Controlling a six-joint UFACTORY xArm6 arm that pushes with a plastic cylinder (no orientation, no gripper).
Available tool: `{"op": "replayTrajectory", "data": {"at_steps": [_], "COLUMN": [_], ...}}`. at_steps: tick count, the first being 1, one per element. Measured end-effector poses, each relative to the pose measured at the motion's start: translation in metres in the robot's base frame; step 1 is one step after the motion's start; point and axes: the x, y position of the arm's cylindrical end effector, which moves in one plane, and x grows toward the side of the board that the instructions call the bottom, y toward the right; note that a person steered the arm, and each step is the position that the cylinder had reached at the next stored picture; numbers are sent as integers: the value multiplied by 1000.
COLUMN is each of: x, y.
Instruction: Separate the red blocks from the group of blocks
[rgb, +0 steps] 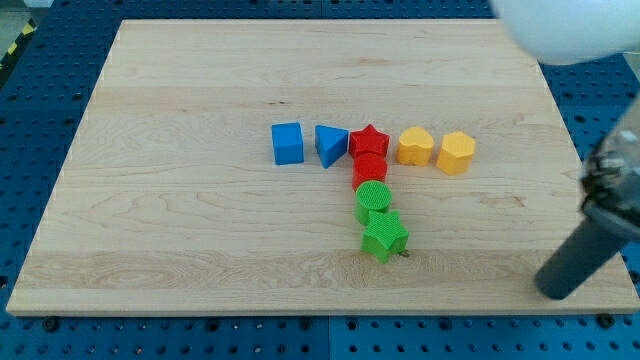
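- While the blocks sat in a T-shaped cluster on the wooden board (200, 240), the red star block (369, 140) marked the junction, and everything below is placed from it.
- Touching the star on the view's left was a blue triangular block (331, 146), and just beyond that, slightly apart, a blue cube (287, 143).
- Toward the view's right of the star sat a yellow rounded block (415, 146), then a yellow hexagonal block (456, 152) a little farther out.
- Directly below the star, pressed against it, lay the second red block (369, 169); its shape could not be made out.
- Below that came a green cylinder (374, 199), then a green star block (384, 238) at the foot of the column.
- Far to the star's lower right, near the board's right edge, the dark rod slanted down, and my tip (556, 291) stood well apart from every block, touching none.
- No gripper was fitted, so nothing was held.
- A blurred white shape (570, 30) filled the view's top right corner.
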Motion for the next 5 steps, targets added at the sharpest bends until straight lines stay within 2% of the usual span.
{"op": "replayTrajectory", "data": {"at_steps": [1,4,5], "x": [-42,-109,-111], "y": [2,-110,-140]}}
